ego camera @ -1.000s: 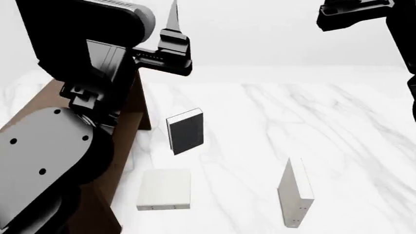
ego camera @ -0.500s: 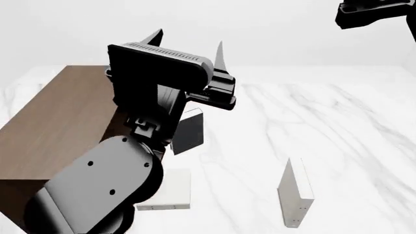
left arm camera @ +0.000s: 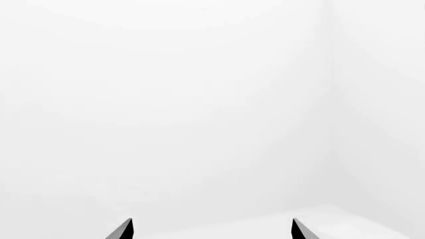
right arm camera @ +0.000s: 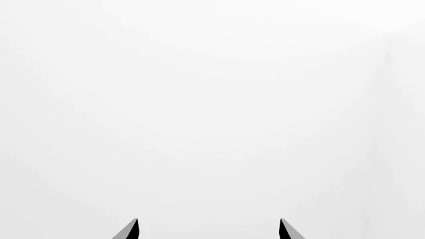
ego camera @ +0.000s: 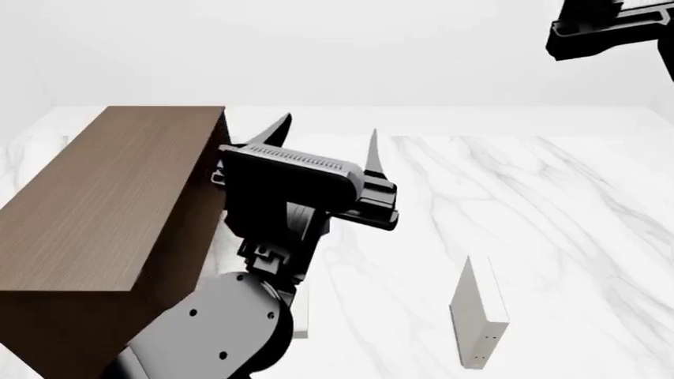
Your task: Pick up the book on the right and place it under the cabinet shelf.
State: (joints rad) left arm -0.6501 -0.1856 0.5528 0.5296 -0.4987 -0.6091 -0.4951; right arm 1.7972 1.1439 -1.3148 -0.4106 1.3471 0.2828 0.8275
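Observation:
The book, thin and off-white, stands upright on its edge on the marble table at the front right. The cabinet shelf is a tall dark brown wooden box at the left; its inside is hidden from here. My left gripper hangs open between the cabinet and the book, fingertips pointing up and away, holding nothing. In the left wrist view the left gripper faces only white wall. My right gripper is open and empty too. Only the dark end of the right arm shows at the top right, high above the table.
A sliver of a pale grey book lying flat peeks out behind my left arm, which fills the front left. The white marble table stretches to the right and back, ending at a white wall.
My left arm has dropped lower and swung right, uncovering the cabinet top and now hiding the dark book and most of the flat pale book. The upright book has not moved.

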